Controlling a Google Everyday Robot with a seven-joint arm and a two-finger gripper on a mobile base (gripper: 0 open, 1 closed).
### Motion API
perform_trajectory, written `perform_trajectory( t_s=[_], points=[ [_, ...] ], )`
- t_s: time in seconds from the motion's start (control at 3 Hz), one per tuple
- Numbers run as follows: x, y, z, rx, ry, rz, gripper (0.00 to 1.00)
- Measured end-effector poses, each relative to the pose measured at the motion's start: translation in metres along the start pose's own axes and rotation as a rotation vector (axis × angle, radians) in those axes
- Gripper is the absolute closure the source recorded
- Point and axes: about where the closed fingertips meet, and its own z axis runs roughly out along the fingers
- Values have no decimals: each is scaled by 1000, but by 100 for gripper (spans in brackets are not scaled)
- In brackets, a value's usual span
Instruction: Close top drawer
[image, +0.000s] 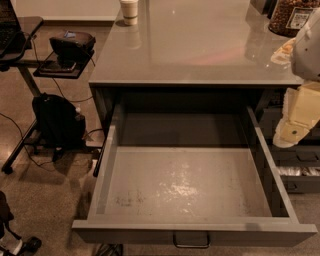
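The top drawer (192, 182) is pulled far out from under the grey countertop (200, 45). It is wide and deep, and its pale scuffed floor is bare. Its flat front (125, 233) runs along the bottom of the view, with one small handle (191, 241) at the centre. My arm comes in at the right edge as white and cream parts. The gripper (291, 134) hangs beside the drawer's right wall (272, 172), outside the drawer and above its rim, not touching it.
A paper cup (129, 11) stands at the counter's left edge and a jar of brown grains (291, 16) at the far right. Shallower grey drawer fronts (300, 170) sit to the right. A black backpack (57, 121) and a wheeled stand (30, 75) are on the floor to the left.
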Motion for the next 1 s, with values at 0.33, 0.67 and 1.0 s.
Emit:
perform_trajectory(
  t_s=[0.33,0.67,1.0],
  points=[
    [0,0,0,0,0,0,0],
    [-1,-3,-2,-15,5,1,0],
    [2,12,-11,-15,48,-27,0]
  ],
)
